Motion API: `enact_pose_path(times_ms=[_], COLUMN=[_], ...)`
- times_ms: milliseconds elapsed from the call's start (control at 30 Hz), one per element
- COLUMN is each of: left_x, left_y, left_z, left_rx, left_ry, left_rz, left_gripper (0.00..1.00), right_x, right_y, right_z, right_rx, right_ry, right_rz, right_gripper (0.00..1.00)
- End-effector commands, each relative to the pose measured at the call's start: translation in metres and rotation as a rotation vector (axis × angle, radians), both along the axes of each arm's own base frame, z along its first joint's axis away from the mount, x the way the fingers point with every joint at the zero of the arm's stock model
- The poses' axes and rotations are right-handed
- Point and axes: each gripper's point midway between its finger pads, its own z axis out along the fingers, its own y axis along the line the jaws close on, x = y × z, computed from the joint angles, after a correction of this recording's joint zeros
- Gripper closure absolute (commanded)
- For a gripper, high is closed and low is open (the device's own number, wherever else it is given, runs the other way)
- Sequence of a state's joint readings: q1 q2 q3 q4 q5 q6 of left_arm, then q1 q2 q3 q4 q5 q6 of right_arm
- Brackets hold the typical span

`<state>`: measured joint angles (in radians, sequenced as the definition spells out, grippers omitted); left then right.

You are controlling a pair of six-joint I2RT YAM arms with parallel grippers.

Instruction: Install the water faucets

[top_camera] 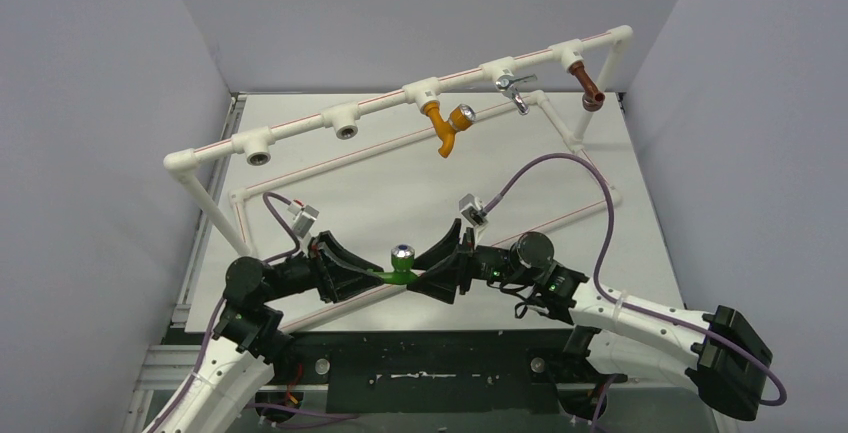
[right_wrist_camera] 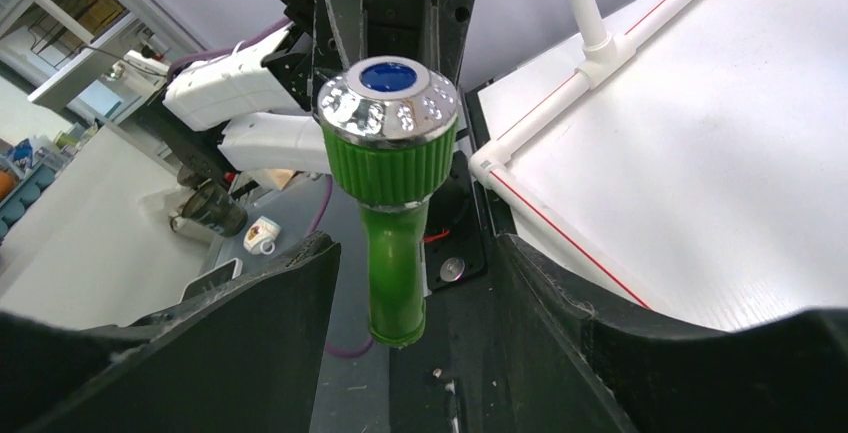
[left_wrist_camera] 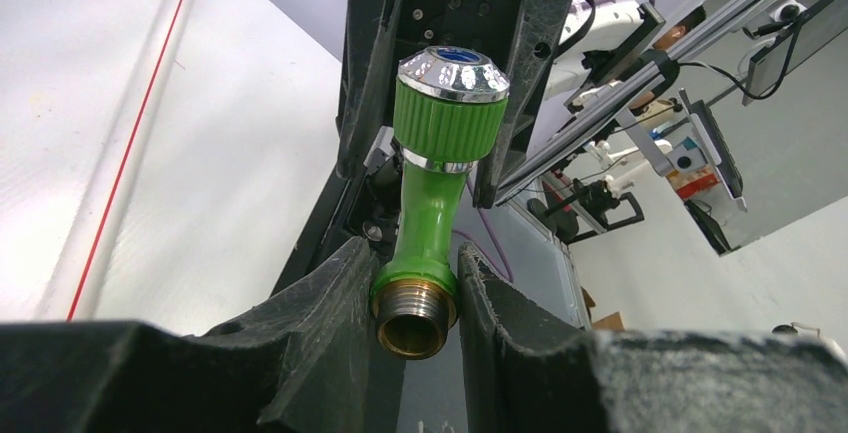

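Note:
The green faucet [top_camera: 401,265] with its silver knob hangs in the air between my two grippers, above the table's near edge. My left gripper [top_camera: 383,277] is shut on its brass threaded end. In the left wrist view the faucet [left_wrist_camera: 432,203] stands with its knob up, and both fingers of my left gripper [left_wrist_camera: 415,293] press its green collar. My right gripper [top_camera: 428,273] is open around the spout end. In the right wrist view the faucet [right_wrist_camera: 390,183] hangs between the spread fingers of my right gripper [right_wrist_camera: 413,253], and neither finger touches it.
A white pipe frame [top_camera: 300,125] spans the back of the table. It has two empty sockets [top_camera: 259,157] [top_camera: 346,131] at the left. An orange tap [top_camera: 447,125], a chrome tap [top_camera: 515,88] and a brown tap [top_camera: 588,88] sit in the fittings to the right.

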<state>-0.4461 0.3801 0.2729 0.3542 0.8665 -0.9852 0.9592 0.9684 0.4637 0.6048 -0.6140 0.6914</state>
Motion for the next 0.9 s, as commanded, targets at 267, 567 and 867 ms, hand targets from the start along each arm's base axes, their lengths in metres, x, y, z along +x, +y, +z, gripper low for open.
enact_pose_path(times_ms=[267, 567, 867], left_x=[0.005, 0.006, 0.005], left_y=[0.001, 0.001, 0.001], left_z=[0.009, 0.01, 0.015], left_rx=[-0.032, -0.037, -0.046], left_ry=[-0.034, -0.033, -0.041], left_rz=[0.034, 0.036, 0.037], left_gripper=[1.0, 1.0, 1.0], right_x=[0.002, 0.003, 0.005], right_y=[0.004, 0.005, 0.006], right_z=[0.04, 0.034, 0.026], right_rx=[0.151, 0.127, 0.092], right_ry=[-0.094, -0.086, -0.078], right_rz=[-0.033, -0.034, -0.043], right_gripper=[0.46, 0.5, 0.51])
